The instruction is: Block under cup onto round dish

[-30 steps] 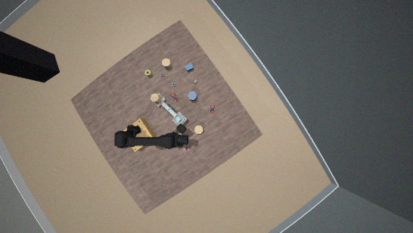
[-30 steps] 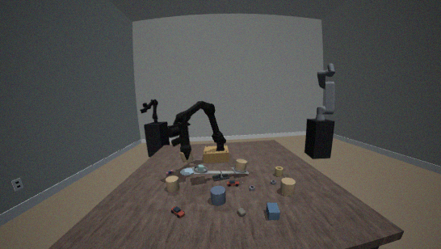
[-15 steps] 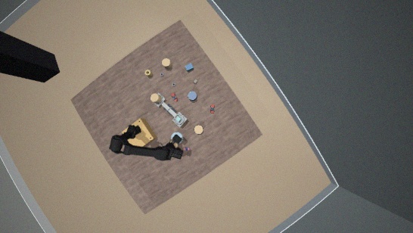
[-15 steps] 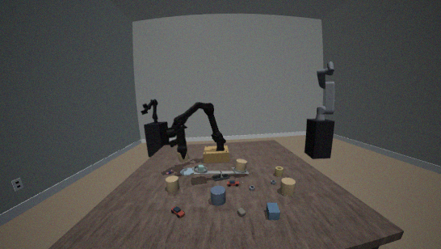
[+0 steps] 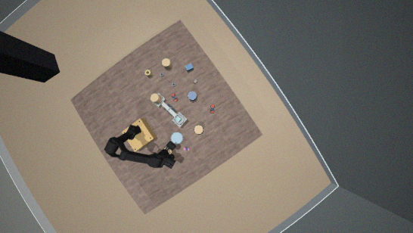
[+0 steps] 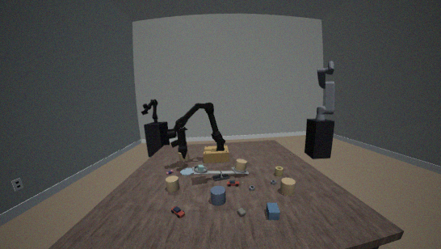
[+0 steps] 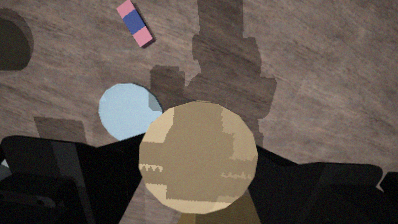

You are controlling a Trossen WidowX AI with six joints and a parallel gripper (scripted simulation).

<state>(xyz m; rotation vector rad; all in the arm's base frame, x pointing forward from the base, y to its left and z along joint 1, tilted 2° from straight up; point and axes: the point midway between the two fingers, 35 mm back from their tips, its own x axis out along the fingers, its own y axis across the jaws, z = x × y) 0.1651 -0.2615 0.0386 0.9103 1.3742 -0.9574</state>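
My gripper (image 5: 169, 150) (image 6: 183, 156) (image 7: 197, 137) is shut on a tan cup (image 7: 198, 150), held in the air beside the round dish. The light blue dish (image 5: 177, 138) (image 6: 186, 171) (image 7: 124, 111) has nothing on it; the cup covers only its edge in the wrist view. The grey balance (image 5: 169, 109) (image 6: 218, 172) bears a small teal block (image 5: 178, 119) (image 6: 200, 167) uncovered on the end nearer the dish. The other tan cup (image 5: 155, 98) (image 6: 241, 165) stands on the far end.
A pink and blue piece (image 5: 186, 149) (image 6: 170, 172) (image 7: 134, 23) lies near the dish. A tan cylinder (image 5: 198, 129) (image 6: 172, 183), a blue cylinder (image 5: 192, 95) (image 6: 218, 196) and a red car (image 5: 174, 97) (image 6: 233, 183) stand around the balance. The yellow base (image 5: 140, 135) (image 6: 216, 156) is behind.
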